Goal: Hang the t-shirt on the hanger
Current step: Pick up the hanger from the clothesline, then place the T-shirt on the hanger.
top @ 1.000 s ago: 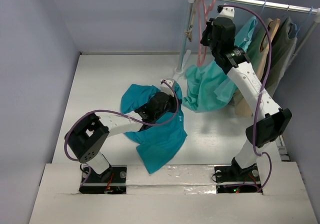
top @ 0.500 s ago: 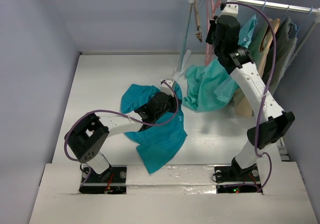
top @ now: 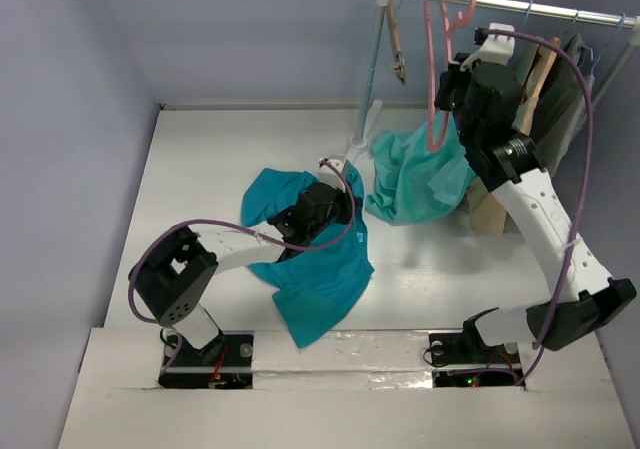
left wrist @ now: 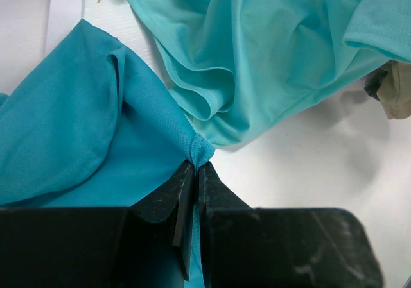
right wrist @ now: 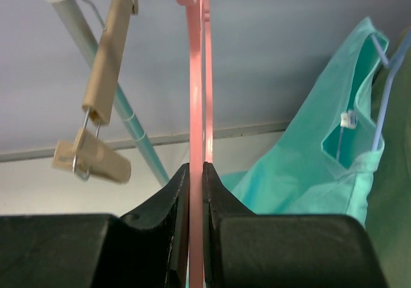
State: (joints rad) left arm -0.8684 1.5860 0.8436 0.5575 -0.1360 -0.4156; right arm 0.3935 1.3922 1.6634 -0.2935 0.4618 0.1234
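Two arms worked the scene, each with one pincer. The left pincer (left wrist: 196, 168) was pressed together on a small fold of the one t-shirt (left wrist: 70, 134), a deep teal-blue heap lying crumpled on the white surface (top: 200, 169) in front of the left arm. Its edge lay just beside the trailing hem of a single mint-green garment (left wrist: 270, 50); whether the two fabrics touched could not be told.

The right pincer (right wrist: 196, 168) was raised near the rail (top: 520, 9) and clamped on the one pink hanger (right wrist: 196, 76) — its thin frame ran straight up between the two closed jaws, hook uppermost beside the rail. Whether the hook rested on the rail was not clear.

One wooden clip hanger (right wrist: 103, 102) dangled left of it. The mint-green garment hung on one pale blue hanger (right wrist: 385, 70) to the right. Darker garments (top: 565, 79) at the rail's far end overlapped too much to count.
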